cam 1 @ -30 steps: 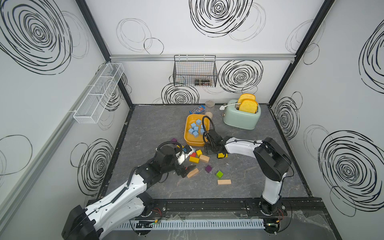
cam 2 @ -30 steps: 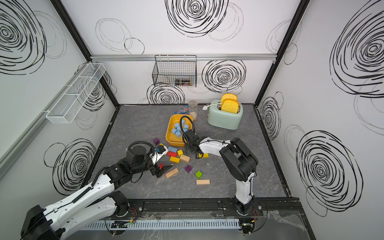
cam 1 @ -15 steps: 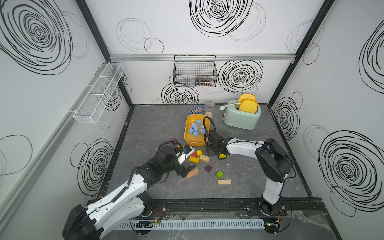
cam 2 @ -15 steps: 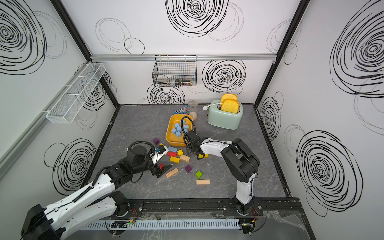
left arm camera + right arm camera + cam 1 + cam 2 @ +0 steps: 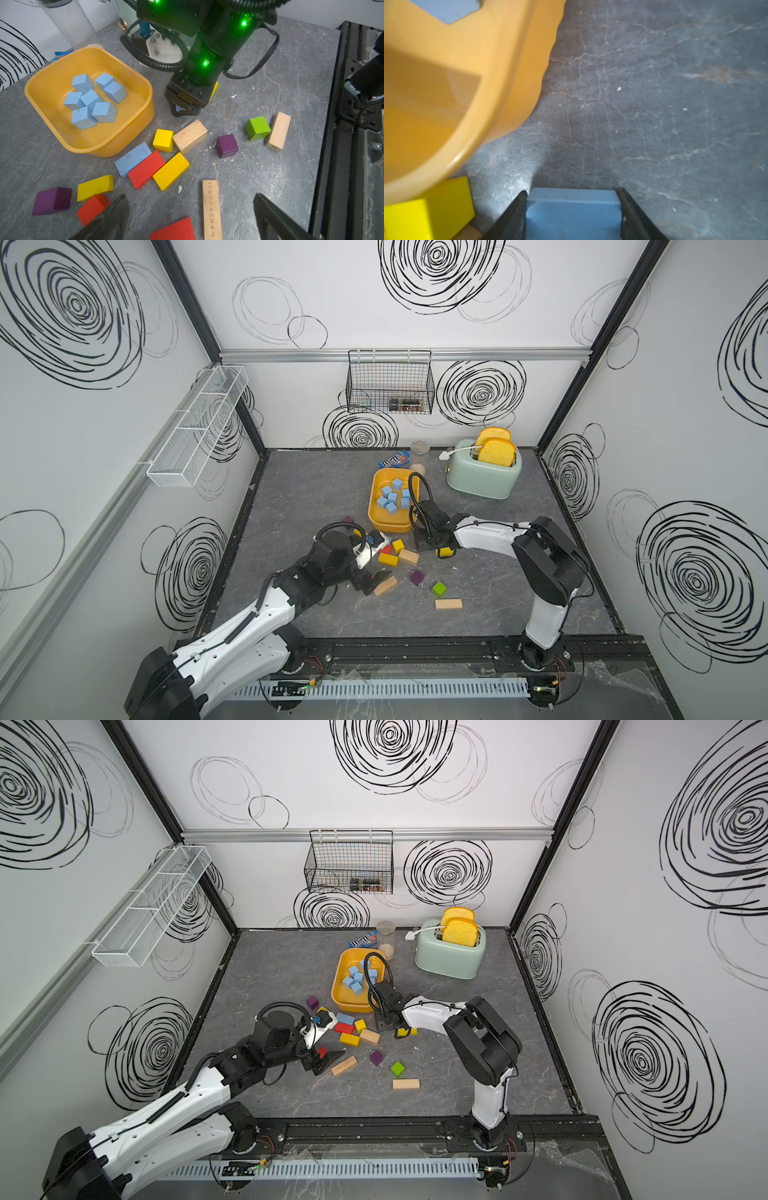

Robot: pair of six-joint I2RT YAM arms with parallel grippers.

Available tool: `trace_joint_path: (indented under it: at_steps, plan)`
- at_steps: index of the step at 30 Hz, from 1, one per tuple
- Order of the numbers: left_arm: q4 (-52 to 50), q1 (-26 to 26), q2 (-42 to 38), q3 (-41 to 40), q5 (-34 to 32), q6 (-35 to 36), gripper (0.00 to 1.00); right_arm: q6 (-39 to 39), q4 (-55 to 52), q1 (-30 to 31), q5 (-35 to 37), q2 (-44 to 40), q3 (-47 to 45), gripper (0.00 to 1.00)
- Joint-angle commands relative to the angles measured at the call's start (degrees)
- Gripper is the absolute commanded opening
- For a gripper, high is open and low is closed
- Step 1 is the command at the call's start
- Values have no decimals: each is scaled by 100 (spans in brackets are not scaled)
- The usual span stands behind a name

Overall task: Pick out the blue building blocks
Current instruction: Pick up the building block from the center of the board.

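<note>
Between jaws of the right gripper sits a blue block.

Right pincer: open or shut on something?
Shut: right pincer fingers sit against both sides of a blue block in the wrist view.

Walls showing white w/ black swirl scribbles; floor looking dk grey, marble-veined. Tub glowing orange-yellow; blue blocks in it reading pale matte blue, dark-flecked. Blue block & blue brick showing same pale blue. Others showing: red brick, yellow cube, purple cube, green cube, wood slat w/ dark print. Toaster looking mint, toast yellow.
</note>
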Motion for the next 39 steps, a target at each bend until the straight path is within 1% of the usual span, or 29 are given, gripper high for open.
trace_joint_path:
  at_steps: [1,4,6,8,15,24,27,30,35,39]
  plan:
    - [232,52,22,27,-31,11,96,-31,-43,-13,-78,-339,-149,43]
    - [275,115,41,32,-26,-22,96,-80,-8,-36,-64,-541,-203,26]
    - [292,172,51,51,12,-50,96,-115,-23,-49,-45,-677,-212,12]
    - [324,229,68,70,65,-90,96,-145,-27,-61,-49,-813,-221,1]
    - [489,390,103,190,77,-273,96,-366,158,-132,-184,-1387,-283,0]
    - [534,729,194,501,221,-321,96,-797,208,-172,-330,-1593,151,0]
    - [590,841,251,597,320,-316,96,-1067,190,-172,-513,-1480,412,0]
    - [615,971,327,732,409,-268,96,-1566,188,-186,-980,-1284,690,0]
    - [699,1328,446,924,586,-159,96,-1597,-361,-190,-968,-817,1418,0]
    - [877,1635,547,927,771,-202,96,-1613,-703,-200,-1006,-376,1965,0]
